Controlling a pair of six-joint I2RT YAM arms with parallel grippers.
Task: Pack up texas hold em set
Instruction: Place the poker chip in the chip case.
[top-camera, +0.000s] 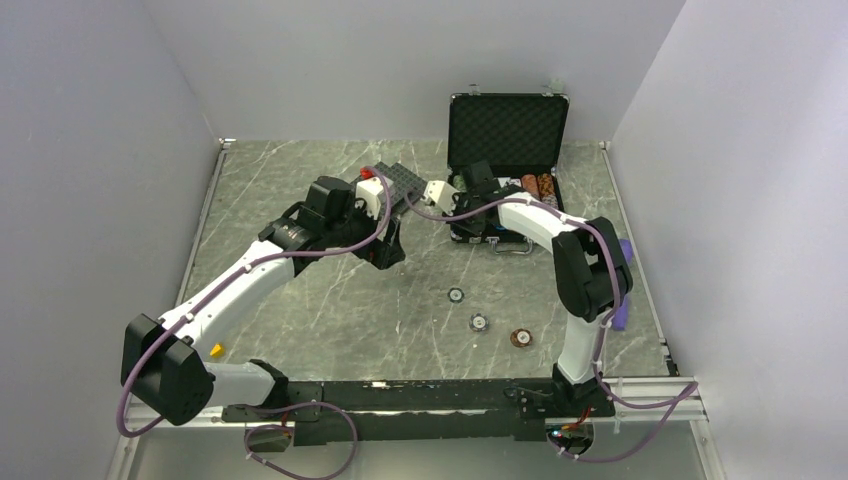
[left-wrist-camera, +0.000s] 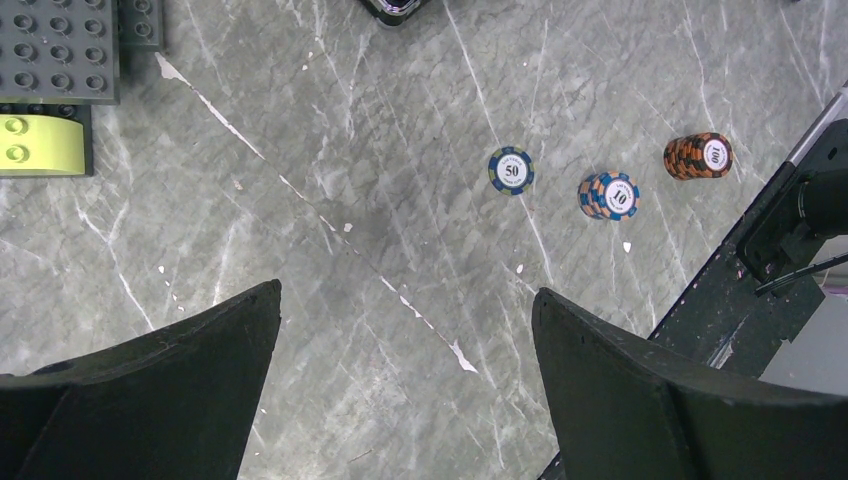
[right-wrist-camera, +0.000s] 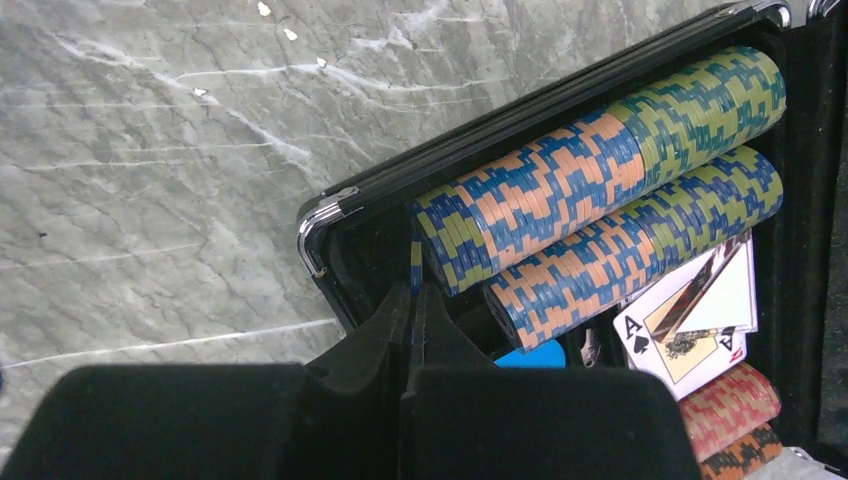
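The black silver-edged briefcase (top-camera: 508, 128) stands open at the back right, its rim (right-wrist-camera: 330, 215) close to my right gripper. Inside lie two long rows of blue, orange and green chips (right-wrist-camera: 600, 170), playing cards (right-wrist-camera: 700, 320), a blue disc (right-wrist-camera: 530, 356) and reddish chips (right-wrist-camera: 730, 405). My right gripper (right-wrist-camera: 415, 290) is shut on a thin blue-and-yellow poker chip (right-wrist-camera: 415, 262), held on edge at the left end of the rows. My left gripper (left-wrist-camera: 405, 295) hangs open over bare table. On the table lie a "50" chip (left-wrist-camera: 511, 170), a small "10" stack (left-wrist-camera: 610, 195) and an orange "100" stack (left-wrist-camera: 700, 156).
A dark grey studded plate (left-wrist-camera: 55, 50) with a yellow brick (left-wrist-camera: 40, 145) lies left of the case. A small yellow piece (top-camera: 216, 350) sits near the left arm's base, and a purple object (top-camera: 625, 250) lies by the right wall. The black base rail (left-wrist-camera: 730, 310) runs along the near edge.
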